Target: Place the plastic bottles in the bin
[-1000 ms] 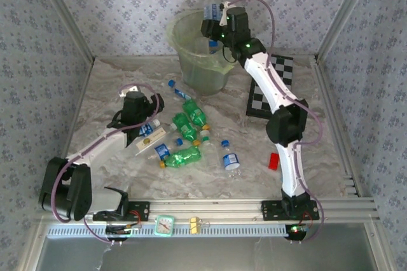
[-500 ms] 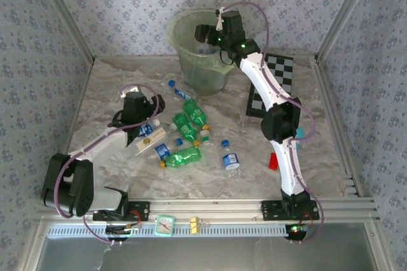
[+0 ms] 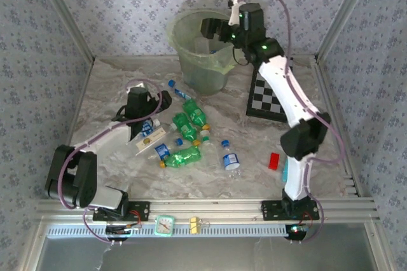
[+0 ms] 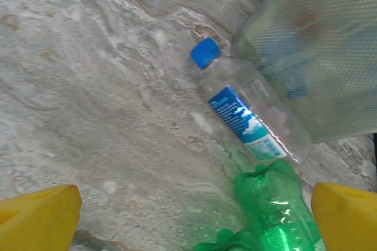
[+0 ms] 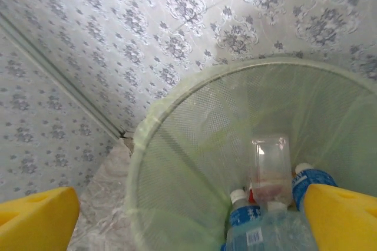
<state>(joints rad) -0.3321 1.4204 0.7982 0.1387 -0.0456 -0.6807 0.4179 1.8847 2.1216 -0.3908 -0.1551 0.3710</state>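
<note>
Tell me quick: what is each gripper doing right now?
Left gripper: open, holding nothing, clear blue-capped plastic bottle ahead of it.
Right gripper: open, holding nothing, above the round pale green bin.

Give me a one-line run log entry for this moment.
right end effector: open, over bin | left end effector: open, facing clear bottle beside bin | in bin: bottles | on table: green bottles

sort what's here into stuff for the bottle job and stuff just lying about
For the job: green bottles, clear blue-capped bottles, bin, bottles already inside it.
Lying about: chequered board, red block, small clock, yellow clip.
</note>
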